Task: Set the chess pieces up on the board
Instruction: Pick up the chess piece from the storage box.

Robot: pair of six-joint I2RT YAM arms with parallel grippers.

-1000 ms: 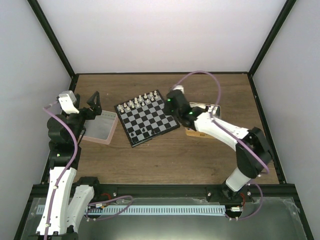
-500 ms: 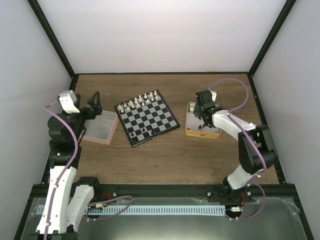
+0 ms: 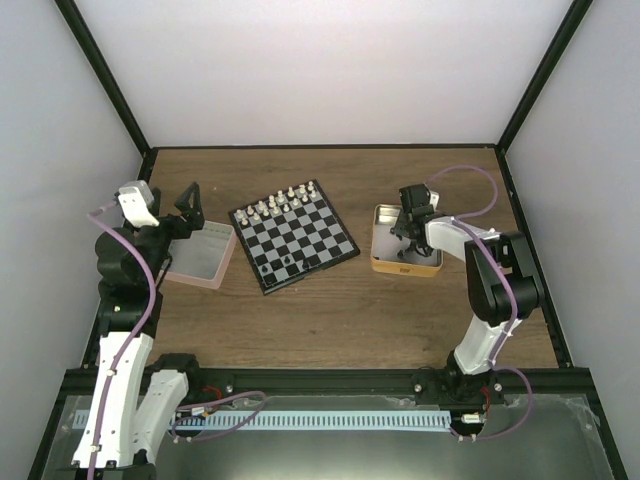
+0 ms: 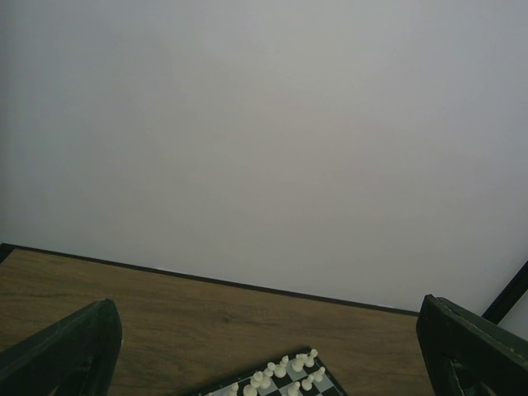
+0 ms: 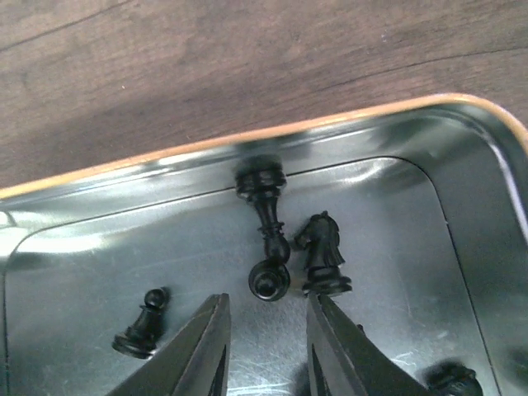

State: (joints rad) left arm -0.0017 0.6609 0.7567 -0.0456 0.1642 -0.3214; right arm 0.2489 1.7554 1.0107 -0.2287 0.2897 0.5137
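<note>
Down inside the orange-rimmed tin point(image 5: 346, 122), the right gripper point(image 5: 266, 351) hangs with fingers slightly parted and nothing between them. Just ahead, a slim black piece point(image 5: 266, 235) lies toppled against a fallen black knight point(image 5: 322, 252), close under the tin's wall. A black pawn point(image 5: 144, 323) leans apart on bare floor, and another piece point(image 5: 454, 381) is cut off. The board point(image 3: 300, 240) sits well left, with white pieces point(image 3: 283, 203) along its far edge. The left gripper point(image 3: 190, 205) gapes wide, empty.

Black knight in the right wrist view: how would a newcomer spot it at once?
Right of the board sits an orange-rimmed metal tin. Inside, just beyond the right gripper, the knight is the horse-headed piece, beside a toppled slender piece; a pawn sits apart.
</note>
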